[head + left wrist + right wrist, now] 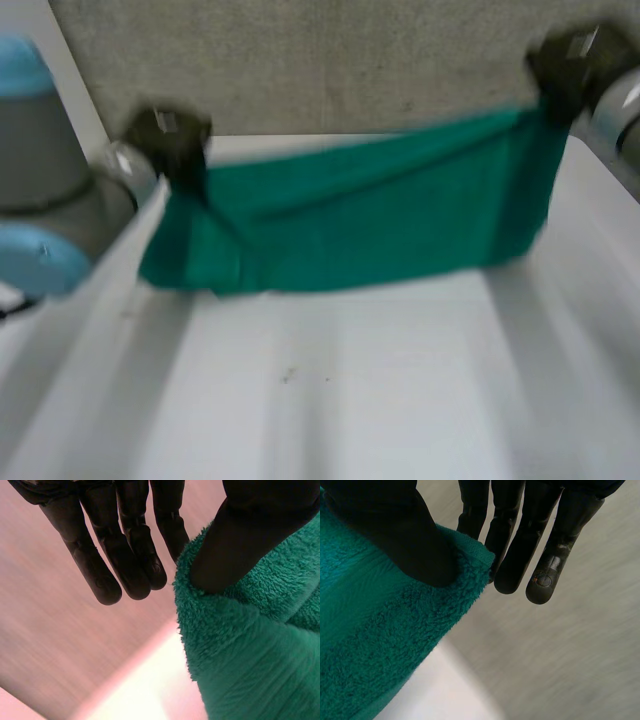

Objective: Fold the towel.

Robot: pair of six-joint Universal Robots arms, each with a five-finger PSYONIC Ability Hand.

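A green towel point(360, 215) hangs stretched between my two hands above the far part of the white table point(330, 390), its lower edge sagging toward the tabletop. My left hand point(168, 140) pinches the towel's left top corner; in the left wrist view its thumb point(240, 540) presses into the green towel point(250, 645). My right hand point(572, 62) holds the right top corner higher up; in the right wrist view its thumb point(395, 535) clamps the green towel point(375, 645) against the straight fingers point(535, 550).
A grey concrete wall rises beyond the table's far edge. My left arm point(45, 190) stands at the table's left side, my right arm point(620, 110) at the far right corner.
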